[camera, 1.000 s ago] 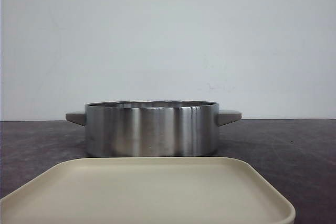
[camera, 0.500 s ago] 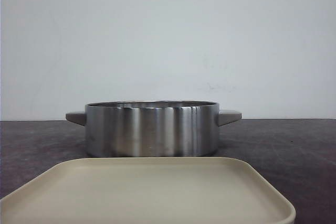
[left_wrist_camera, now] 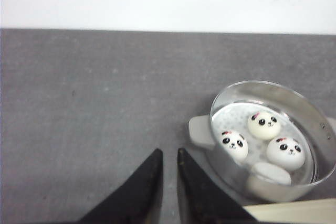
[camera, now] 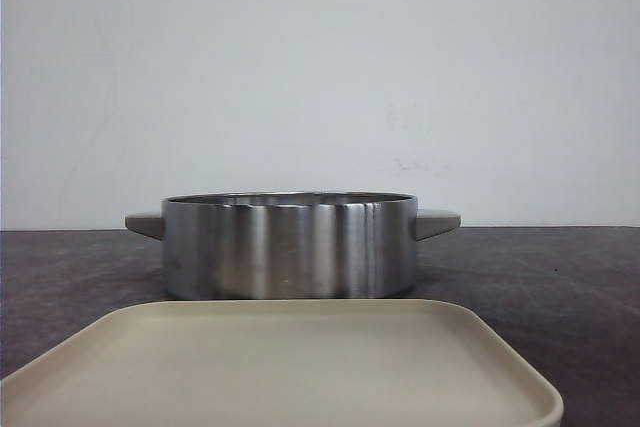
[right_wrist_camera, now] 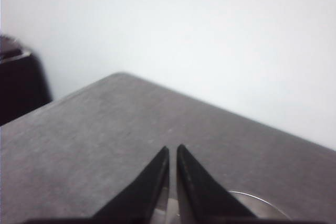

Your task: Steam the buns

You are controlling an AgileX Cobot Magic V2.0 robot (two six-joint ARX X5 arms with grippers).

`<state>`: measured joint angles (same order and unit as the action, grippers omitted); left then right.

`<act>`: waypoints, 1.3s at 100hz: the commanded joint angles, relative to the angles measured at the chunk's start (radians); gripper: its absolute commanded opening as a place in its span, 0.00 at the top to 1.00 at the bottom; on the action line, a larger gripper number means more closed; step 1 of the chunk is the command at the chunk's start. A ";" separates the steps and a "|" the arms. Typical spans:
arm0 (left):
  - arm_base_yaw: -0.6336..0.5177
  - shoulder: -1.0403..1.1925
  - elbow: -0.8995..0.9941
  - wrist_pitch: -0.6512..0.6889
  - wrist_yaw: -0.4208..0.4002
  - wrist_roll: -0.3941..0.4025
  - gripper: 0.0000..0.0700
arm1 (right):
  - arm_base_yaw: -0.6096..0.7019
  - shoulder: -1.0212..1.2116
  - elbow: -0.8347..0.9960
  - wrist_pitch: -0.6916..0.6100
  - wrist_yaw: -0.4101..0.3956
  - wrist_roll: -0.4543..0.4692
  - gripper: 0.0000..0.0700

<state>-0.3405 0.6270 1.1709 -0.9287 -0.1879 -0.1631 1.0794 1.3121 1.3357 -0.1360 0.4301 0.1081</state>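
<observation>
Several white panda-face buns lie inside the steel pot [left_wrist_camera: 314, 109] in the left wrist view: one [left_wrist_camera: 264, 125] at the back, one [left_wrist_camera: 234, 145] near the handle [left_wrist_camera: 199, 131], one [left_wrist_camera: 285, 152] beside it. Another [left_wrist_camera: 269, 172] shows only plain white, its face hidden. My left gripper [left_wrist_camera: 169, 151] hangs above bare table beside the pot's handle, fingers nearly together, holding nothing. My right gripper [right_wrist_camera: 173, 148] is shut and empty, above the pot's rim [right_wrist_camera: 258, 201]. In the front view the pot wall [camera: 290, 247] hides the buns, and neither gripper shows.
A beige square plate [camera: 280, 367] lies in front of the pot, with nothing on it; its edge shows in the left wrist view [left_wrist_camera: 294, 212]. The table is dark grey with a white wall behind. A dark object [right_wrist_camera: 18, 82] stands beyond the table's edge.
</observation>
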 commanded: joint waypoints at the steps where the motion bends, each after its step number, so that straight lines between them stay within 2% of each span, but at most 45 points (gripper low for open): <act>1: 0.000 0.006 0.012 0.028 -0.007 0.014 1.00 | 0.013 -0.054 -0.070 0.037 0.022 -0.029 0.98; 21: 0.000 0.006 0.012 0.039 -0.006 0.002 1.00 | 0.008 -0.216 -0.207 0.037 0.029 -0.098 0.98; 30: 0.000 0.006 0.012 0.038 -0.006 -0.006 1.00 | 0.008 -0.242 -0.209 0.023 0.070 -0.119 0.98; 39: 0.000 0.005 0.012 0.038 -0.006 -0.006 1.00 | 0.008 -0.255 -0.209 0.025 0.097 -0.116 0.98; 100: 0.000 0.005 0.012 0.036 -0.006 -0.007 1.00 | 0.008 -0.260 -0.209 0.022 0.094 -0.116 0.98; 116: 0.000 0.005 0.012 0.036 -0.006 -0.007 1.00 | -0.033 -0.256 -0.209 -0.079 0.095 -0.116 0.98; 124: 0.000 0.005 0.012 0.036 -0.006 -0.007 1.00 | -0.090 -0.278 -0.217 -0.171 0.076 -0.116 0.98; 130: 0.000 0.005 0.012 0.035 -0.006 -0.007 1.00 | -0.137 -0.299 -0.245 -0.199 0.031 -0.117 0.98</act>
<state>-0.3401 0.6270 1.1709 -0.9001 -0.1883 -0.1688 0.9703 1.0328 1.1049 -0.3180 0.4911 -0.0032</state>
